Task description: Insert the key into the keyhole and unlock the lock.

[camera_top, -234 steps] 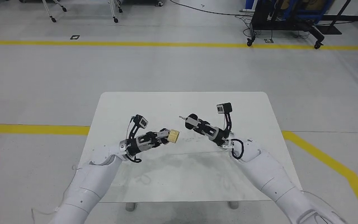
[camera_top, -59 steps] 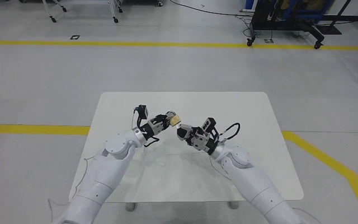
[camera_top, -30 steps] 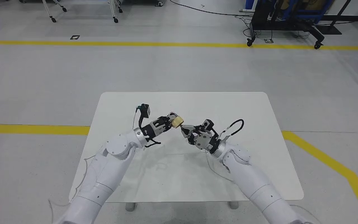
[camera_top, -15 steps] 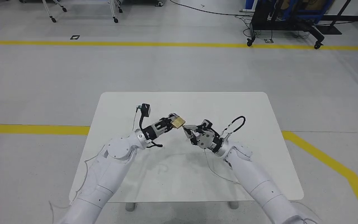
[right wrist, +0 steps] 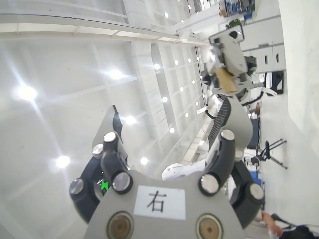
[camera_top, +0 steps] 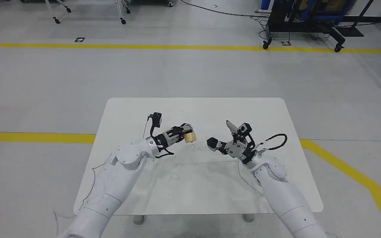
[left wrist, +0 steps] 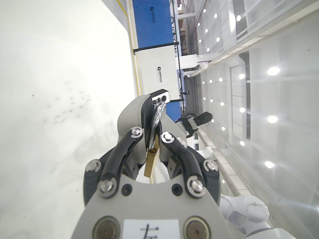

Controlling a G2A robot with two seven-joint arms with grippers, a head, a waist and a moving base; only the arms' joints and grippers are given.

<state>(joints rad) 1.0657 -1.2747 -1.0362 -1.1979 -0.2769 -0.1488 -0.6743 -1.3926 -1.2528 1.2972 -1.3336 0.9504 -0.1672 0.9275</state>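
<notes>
Top view: left gripper [camera_top: 183, 132] clamps the brass lock [camera_top: 190, 136] above the table [camera_top: 256, 113], right gripper [camera_top: 221, 134] stands spread and empty nearby; key too small to make out, so insertion and unlocking are unconfirmed.

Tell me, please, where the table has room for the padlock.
The table is bare along its far edge and between the arms toward its near edge. The middle is crowded: left gripper with padlock, open right gripper.
</notes>
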